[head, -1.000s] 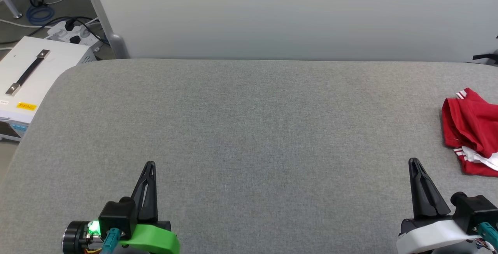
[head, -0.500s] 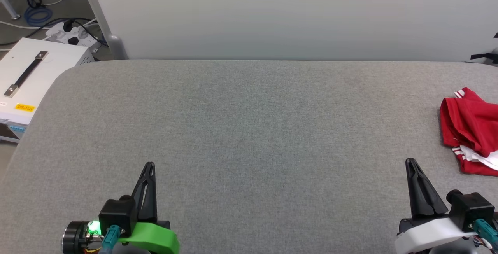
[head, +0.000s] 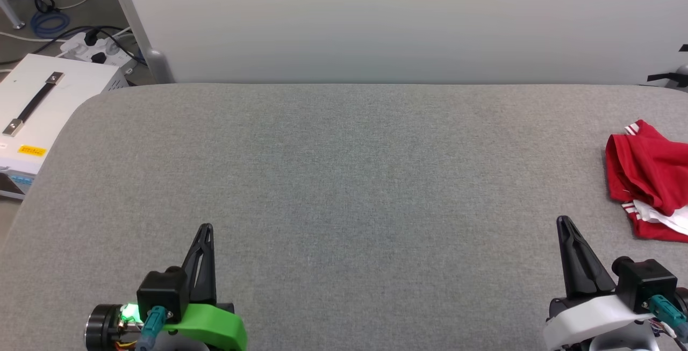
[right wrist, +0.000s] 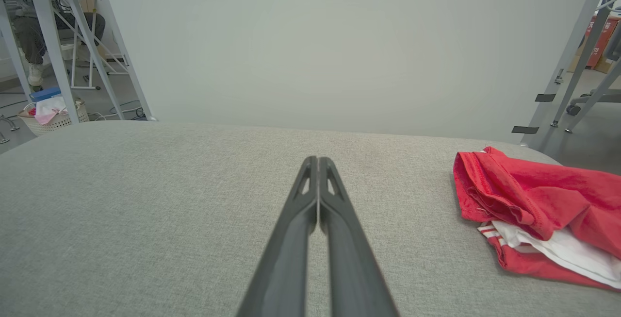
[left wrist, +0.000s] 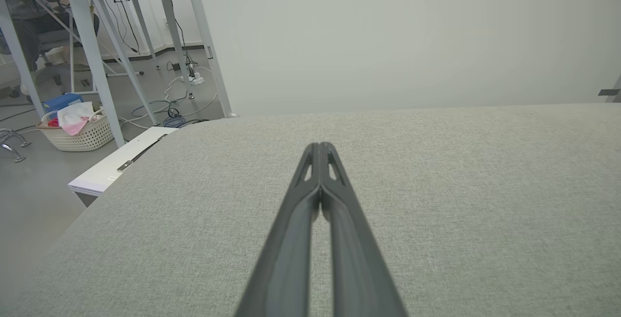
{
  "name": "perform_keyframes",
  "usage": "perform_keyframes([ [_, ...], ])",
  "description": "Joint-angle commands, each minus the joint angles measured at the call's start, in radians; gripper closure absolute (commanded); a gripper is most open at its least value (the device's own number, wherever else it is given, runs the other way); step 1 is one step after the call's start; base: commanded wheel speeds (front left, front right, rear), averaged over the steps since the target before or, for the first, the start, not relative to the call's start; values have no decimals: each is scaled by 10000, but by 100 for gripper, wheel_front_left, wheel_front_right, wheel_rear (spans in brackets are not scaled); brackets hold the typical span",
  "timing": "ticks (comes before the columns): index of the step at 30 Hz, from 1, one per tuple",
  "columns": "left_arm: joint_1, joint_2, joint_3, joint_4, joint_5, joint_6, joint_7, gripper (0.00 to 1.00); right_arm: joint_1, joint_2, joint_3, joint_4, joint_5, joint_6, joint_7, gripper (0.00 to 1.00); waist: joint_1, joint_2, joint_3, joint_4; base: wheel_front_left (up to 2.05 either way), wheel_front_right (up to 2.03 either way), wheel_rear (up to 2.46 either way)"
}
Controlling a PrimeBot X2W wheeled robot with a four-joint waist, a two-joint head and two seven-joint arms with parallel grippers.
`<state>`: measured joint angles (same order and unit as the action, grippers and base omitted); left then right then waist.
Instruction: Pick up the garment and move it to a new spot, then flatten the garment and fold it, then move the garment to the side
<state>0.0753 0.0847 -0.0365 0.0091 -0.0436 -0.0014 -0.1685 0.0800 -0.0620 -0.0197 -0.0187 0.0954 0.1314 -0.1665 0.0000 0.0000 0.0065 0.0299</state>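
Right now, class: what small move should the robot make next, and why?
Probably open the right claw and reach it rightward toward the jersey. The jersey lies crumpled and untouched at the right of the table, nearest that claw; it and the left claw are shut and empty.

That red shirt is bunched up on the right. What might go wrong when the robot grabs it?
The garment lies crumpled, layers overlapping: a pinch may catch several. It sits near the table's right end; a drag might slide it off. The right gripper is shut; unopened, it would only push cloth.
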Motion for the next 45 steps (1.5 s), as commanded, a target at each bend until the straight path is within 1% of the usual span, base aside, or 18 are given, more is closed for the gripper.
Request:
perform_keyframes([
  [1, -222, -76, 33, -27, 94, 5, 75, 100, -148, 38, 28, 36, -94, -2, 78, 100, 0, 0, -1, -5, 0, 0, 0],
  [45, -512, -223, 215, -62, 281, 10, 954, 100, -504, 82, 120, 118, -564, -5, 945, 100, 0, 0, -36, -166, 0, 0, 0],
])
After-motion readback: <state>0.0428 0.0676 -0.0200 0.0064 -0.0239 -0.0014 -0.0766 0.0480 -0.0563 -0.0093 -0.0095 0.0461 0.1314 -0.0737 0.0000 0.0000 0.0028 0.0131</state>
